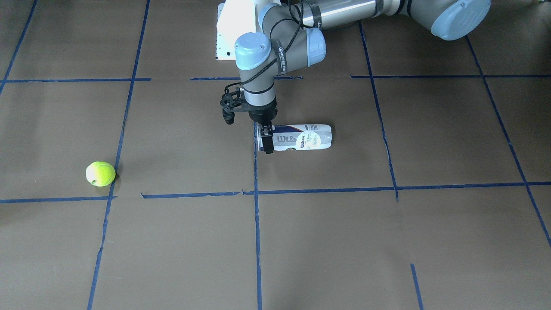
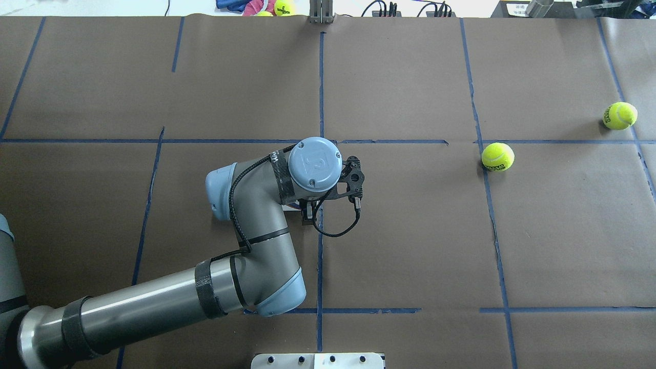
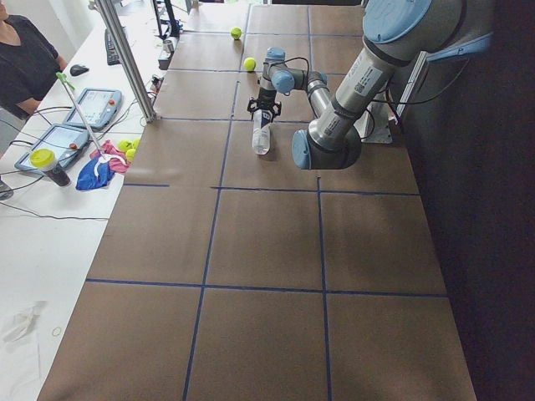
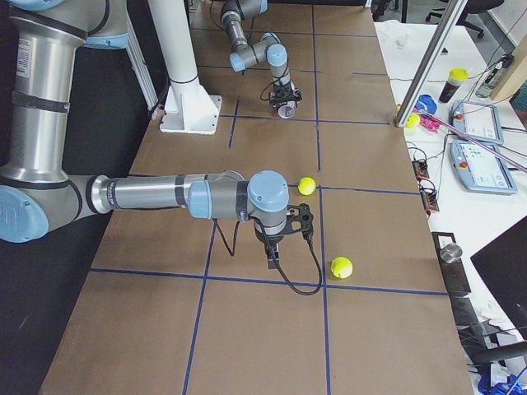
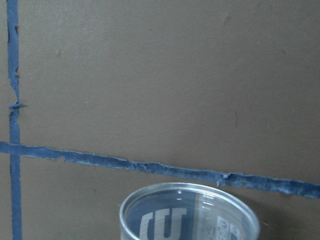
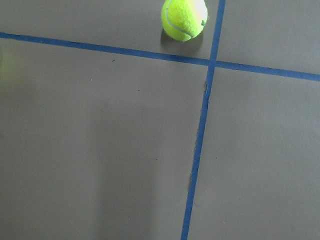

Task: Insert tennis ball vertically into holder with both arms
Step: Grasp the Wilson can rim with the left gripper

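At the robot's left, the left gripper points straight down on the holder. The holder lies on its side near the middle of the brown table, its open mouth under the wrist and its closed end aimed toward the robot's left. The 2 fingers straddle the clear wall just behind the rim and are wide open. The step in hand appears to be standing the can up. So thin a wall probably wants a modest squeeze: enough to stop it slipping, not enough to oval the mouth. Swinging it about the closed end, with that end resting on the paper, should bring the mouth to face up. Further right, well apart from the can, the tennis ball sits untouched beside a blue tape line, with a second ball beyond it. The right gripper hangs near both, touching neither; whether its fingers are open I cannot tell.
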Action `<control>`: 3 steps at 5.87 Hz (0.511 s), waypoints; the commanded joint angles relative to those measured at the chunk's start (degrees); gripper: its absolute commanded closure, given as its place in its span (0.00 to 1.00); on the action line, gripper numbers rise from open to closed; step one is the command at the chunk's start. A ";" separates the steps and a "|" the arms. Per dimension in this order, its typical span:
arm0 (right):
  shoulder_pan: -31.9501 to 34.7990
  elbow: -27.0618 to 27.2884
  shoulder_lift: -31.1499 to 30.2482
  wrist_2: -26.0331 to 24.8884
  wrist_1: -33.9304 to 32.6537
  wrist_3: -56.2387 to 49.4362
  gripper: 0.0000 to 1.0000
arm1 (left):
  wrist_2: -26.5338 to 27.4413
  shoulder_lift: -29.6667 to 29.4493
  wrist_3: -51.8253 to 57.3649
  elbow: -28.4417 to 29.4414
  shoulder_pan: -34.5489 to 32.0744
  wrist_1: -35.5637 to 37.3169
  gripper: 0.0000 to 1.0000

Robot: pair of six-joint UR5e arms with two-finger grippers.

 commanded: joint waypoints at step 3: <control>0.06 0.21 0.04 0.19 0.00 0.00 0.00 | 0.11 0.45 0.04 -0.01 0.04 -0.59 0.15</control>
